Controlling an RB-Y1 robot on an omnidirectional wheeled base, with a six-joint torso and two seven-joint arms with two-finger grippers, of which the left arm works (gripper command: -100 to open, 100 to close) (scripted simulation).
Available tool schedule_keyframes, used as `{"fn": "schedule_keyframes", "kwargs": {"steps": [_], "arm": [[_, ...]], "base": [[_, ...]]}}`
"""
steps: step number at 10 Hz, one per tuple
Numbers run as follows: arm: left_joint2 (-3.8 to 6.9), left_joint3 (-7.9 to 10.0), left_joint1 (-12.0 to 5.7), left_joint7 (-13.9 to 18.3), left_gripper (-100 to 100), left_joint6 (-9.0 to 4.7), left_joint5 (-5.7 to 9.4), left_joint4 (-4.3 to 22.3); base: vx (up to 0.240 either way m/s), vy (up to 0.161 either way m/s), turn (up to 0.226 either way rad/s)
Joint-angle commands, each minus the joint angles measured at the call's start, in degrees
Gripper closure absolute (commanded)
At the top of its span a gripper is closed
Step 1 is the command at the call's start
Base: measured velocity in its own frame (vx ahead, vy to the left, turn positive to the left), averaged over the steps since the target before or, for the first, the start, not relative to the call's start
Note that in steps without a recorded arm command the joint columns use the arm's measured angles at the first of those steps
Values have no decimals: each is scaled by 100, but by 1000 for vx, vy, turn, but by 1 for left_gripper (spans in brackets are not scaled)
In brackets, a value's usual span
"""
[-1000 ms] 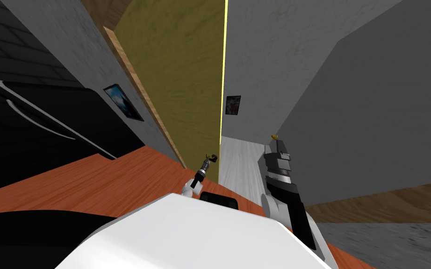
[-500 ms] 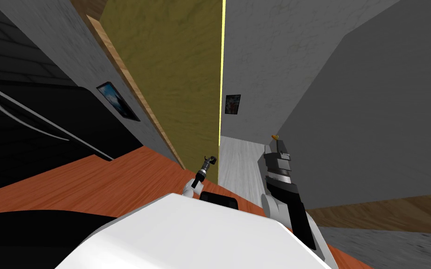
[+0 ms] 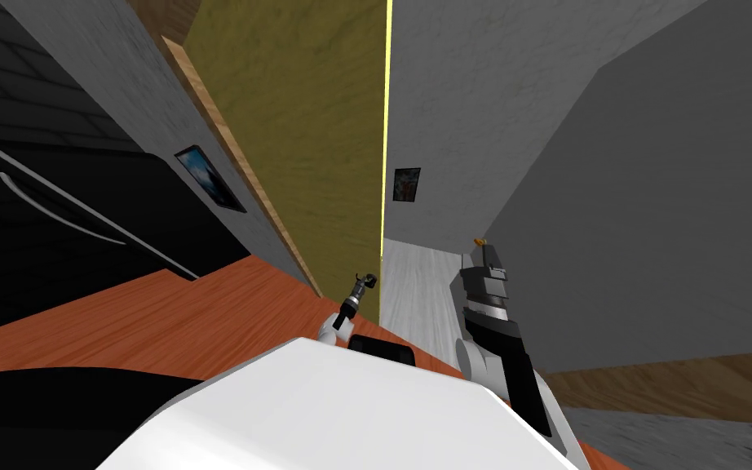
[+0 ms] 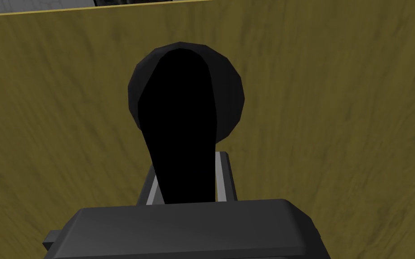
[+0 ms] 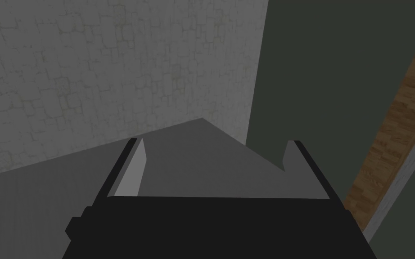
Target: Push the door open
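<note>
An olive-yellow door (image 3: 317, 147) stands ajar, its bright free edge running down the middle of the head view. The black lever handle (image 3: 373, 279) sits low near that edge. My left gripper (image 3: 363, 283) reaches up to it. In the left wrist view the black handle (image 4: 179, 103), lever and round plate, stands against the door (image 4: 337, 112), and my left gripper (image 4: 188, 168) is shut on the lever, a light grey finger (image 4: 224, 173) pressing each side. My right gripper (image 3: 483, 254) is held up to the right of the gap; its wrist view shows the right gripper (image 5: 213, 148) open and holding nothing.
A wooden door frame (image 3: 244, 179) and a grey wall with a small picture (image 3: 210, 178) lie left of the door. A black appliance with grey bar handles (image 3: 81, 212) stands further left. Through the gap shows a pale floor (image 3: 419, 285). A grey wall (image 3: 652, 204) rises close on the right.
My left gripper's fingers have closed from wide open onto the door handle. The head view has swayed slightly; the door stands much as before.
</note>
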Motion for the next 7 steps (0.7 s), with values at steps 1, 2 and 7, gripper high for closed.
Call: {"fn": "schedule_keyframes", "kwargs": {"steps": [1,2,7], "arm": [[92,55,-44,-1,100,-48,44,-9],[133,73,-42,-1,100,-49,65,-8],[316,187,-27,-3,100,-55,196,0]], "base": [[134,-74,57],[153,-66,54],[166,-94,86]]}}
